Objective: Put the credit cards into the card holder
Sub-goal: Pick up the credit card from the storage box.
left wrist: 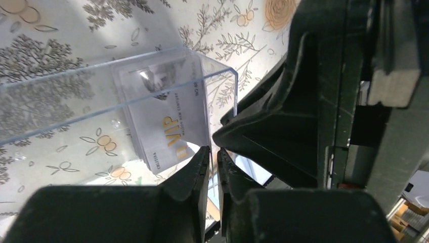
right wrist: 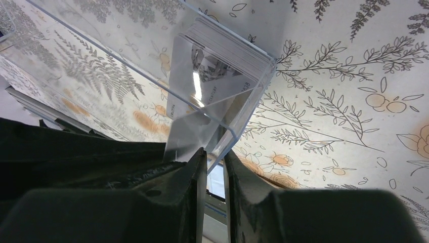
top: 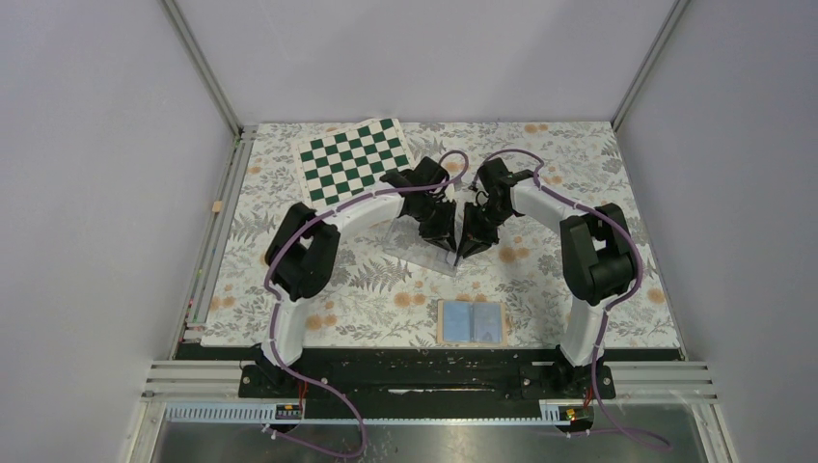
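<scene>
A stack of pale bluish credit cards (left wrist: 167,121) stands at one end of a clear plastic box (left wrist: 101,101) at the table's middle (top: 417,249). My left gripper (left wrist: 213,152) is almost closed, with a thin card edge showing between the tips. One card (right wrist: 184,131) is tilted out of the stack (right wrist: 227,45) towards it. My right gripper (right wrist: 215,154) is closed on the box's end wall (right wrist: 243,116). Both grippers meet over the box in the top view, left (top: 446,241) and right (top: 465,253). The tan card holder (top: 473,322) lies open, blue inside up, near the front edge.
A green and white chessboard (top: 352,159) lies at the back left, behind the left arm. The floral tablecloth (top: 598,289) covers the table. The right gripper's black body (left wrist: 283,126) fills the right of the left wrist view.
</scene>
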Controlling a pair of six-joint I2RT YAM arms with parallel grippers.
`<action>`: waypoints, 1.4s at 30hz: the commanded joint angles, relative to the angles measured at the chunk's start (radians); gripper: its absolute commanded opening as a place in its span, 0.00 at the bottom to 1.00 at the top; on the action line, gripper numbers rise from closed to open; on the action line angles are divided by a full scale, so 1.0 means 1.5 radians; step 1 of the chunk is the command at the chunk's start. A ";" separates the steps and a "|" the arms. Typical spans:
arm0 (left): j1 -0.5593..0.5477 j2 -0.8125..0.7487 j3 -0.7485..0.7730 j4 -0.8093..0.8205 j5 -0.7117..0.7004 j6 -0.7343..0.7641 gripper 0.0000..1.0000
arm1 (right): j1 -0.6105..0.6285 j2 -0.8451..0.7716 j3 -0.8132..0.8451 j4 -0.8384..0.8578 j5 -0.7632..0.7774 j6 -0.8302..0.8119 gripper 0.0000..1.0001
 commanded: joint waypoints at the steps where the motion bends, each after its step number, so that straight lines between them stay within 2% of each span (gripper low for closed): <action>1: -0.004 -0.007 0.000 0.020 0.029 0.000 0.13 | 0.004 0.011 0.004 0.008 -0.015 -0.005 0.24; 4: -0.003 0.005 0.005 0.016 0.020 -0.001 0.11 | 0.004 0.009 0.002 0.007 -0.015 -0.006 0.24; 7: -0.003 0.012 0.010 0.016 0.018 -0.004 0.00 | 0.004 0.006 0.002 0.007 -0.014 -0.006 0.24; 11: 0.001 -0.021 -0.005 0.026 -0.005 -0.011 0.00 | 0.004 -0.013 0.000 0.006 -0.009 -0.014 0.29; 12: 0.005 -0.037 -0.018 0.039 -0.004 -0.016 0.00 | 0.004 -0.025 -0.002 0.006 -0.006 -0.016 0.32; 19: 0.060 -0.205 -0.148 0.169 0.015 -0.091 0.00 | 0.003 -0.157 -0.009 0.032 0.014 -0.022 0.73; 21: 0.073 -0.255 -0.185 0.197 0.021 -0.112 0.00 | 0.002 -0.195 -0.016 0.043 0.009 -0.021 0.80; 24: 0.090 -0.324 -0.254 0.266 0.058 -0.156 0.00 | -0.005 -0.263 -0.053 0.077 -0.024 -0.012 0.86; 28: 0.112 -0.411 -0.385 0.463 0.159 -0.278 0.00 | -0.021 -0.340 -0.138 0.179 -0.156 0.039 0.84; 30: 0.112 -0.437 -0.438 0.573 0.213 -0.345 0.00 | -0.026 -0.373 -0.189 0.259 -0.237 0.090 0.80; 32: 0.111 -0.458 -0.493 0.719 0.250 -0.424 0.00 | -0.027 -0.402 -0.243 0.368 -0.308 0.184 0.74; 34: 0.111 -0.477 -0.539 0.812 0.270 -0.490 0.00 | -0.027 -0.420 -0.296 0.534 -0.361 0.284 0.68; 38: 0.110 -0.501 -0.581 0.833 0.283 -0.507 0.00 | -0.027 -0.425 -0.360 0.709 -0.420 0.418 0.57; 42: 0.109 -0.512 -0.599 0.834 0.293 -0.509 0.00 | -0.027 -0.423 -0.378 0.747 -0.441 0.444 0.48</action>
